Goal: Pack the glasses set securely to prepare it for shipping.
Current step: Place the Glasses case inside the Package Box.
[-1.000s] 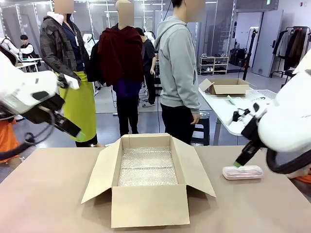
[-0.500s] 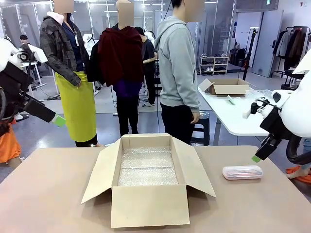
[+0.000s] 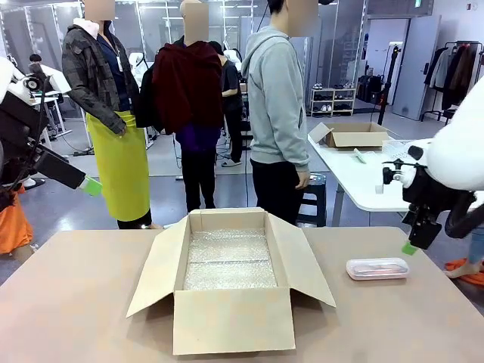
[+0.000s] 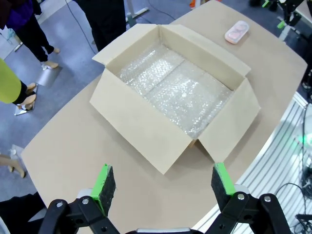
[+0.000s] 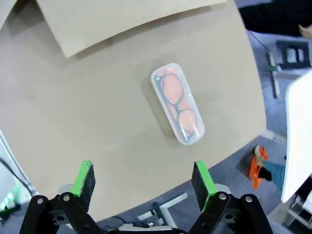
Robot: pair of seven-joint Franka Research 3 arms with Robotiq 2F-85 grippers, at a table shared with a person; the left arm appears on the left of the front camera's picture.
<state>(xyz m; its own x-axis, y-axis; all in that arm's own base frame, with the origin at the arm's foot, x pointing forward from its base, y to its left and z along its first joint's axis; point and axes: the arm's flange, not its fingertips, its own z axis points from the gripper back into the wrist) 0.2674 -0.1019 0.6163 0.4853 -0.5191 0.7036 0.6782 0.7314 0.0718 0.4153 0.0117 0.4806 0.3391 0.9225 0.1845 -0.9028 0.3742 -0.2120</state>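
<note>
Right wrist view | right claw (image 5: pixel 141 176) and left claw (image 4: pixel 163 179) both released | glasses case (image 5: pixel 177 103) lies on bench (image 5: pixel 92 122) near its edge, outside box (image 4: pixel 141 129) | watch: your off-centre pinch could skid it overboard.

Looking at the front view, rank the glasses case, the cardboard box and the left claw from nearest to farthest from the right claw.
Measured from the right claw:
1. glasses case, close by on the right side of the table.
2. cardboard box, open at the table's middle.
3. left claw, raised in the air at the far left side.
</note>
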